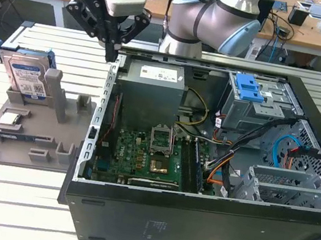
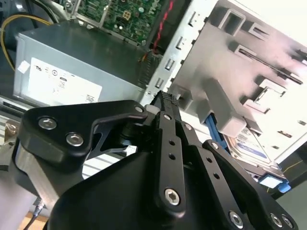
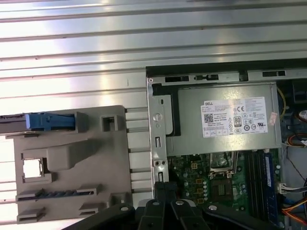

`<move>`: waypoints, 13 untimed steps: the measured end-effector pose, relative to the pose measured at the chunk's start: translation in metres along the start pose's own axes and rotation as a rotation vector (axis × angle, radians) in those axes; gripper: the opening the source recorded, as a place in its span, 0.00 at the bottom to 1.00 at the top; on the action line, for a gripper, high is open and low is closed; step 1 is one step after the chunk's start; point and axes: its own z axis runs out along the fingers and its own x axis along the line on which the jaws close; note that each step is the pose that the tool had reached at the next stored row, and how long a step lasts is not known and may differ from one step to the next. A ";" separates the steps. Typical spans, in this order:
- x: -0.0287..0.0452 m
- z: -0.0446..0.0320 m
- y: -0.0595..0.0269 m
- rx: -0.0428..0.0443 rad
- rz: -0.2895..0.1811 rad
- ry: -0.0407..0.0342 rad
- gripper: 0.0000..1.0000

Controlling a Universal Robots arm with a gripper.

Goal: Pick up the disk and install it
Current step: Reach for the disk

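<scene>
The disk (image 1: pixel 26 75) stands upright in a slot at the back of a grey fixture (image 1: pixel 27 134), at the exterior view's left; its white-and-blue label faces forward inside a blue bracket. In the first wrist view the disk (image 3: pixel 48 120) shows edge-on, and in the second wrist view a corner of the disk (image 2: pixel 254 146) shows behind the fixture. My gripper (image 1: pixel 113 52) hangs over the left wall of the open computer case (image 1: pixel 193 219), to the right of the disk and apart from it. Its fingers (image 2: pixel 165 103) are pressed together with nothing between them; the gripper (image 3: pixel 165 189) also shows in the first wrist view.
Inside the case are a grey power supply (image 1: pixel 152 87), a green motherboard (image 1: pixel 142 154), cables and a metal drive cage with a blue latch (image 1: pixel 250 89). A small square silver chip (image 1: pixel 11 121) lies in the fixture. The slatted metal table (image 1: pixel 4 192) carries everything.
</scene>
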 end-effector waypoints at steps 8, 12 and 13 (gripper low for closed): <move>0.0362 -0.0009 -0.0019 0.0000 0.000 0.0000 0.11; 0.0487 -0.0012 -0.0026 0.0001 0.000 0.0001 0.11; 0.0507 -0.0013 -0.0027 0.0001 0.000 0.0001 0.11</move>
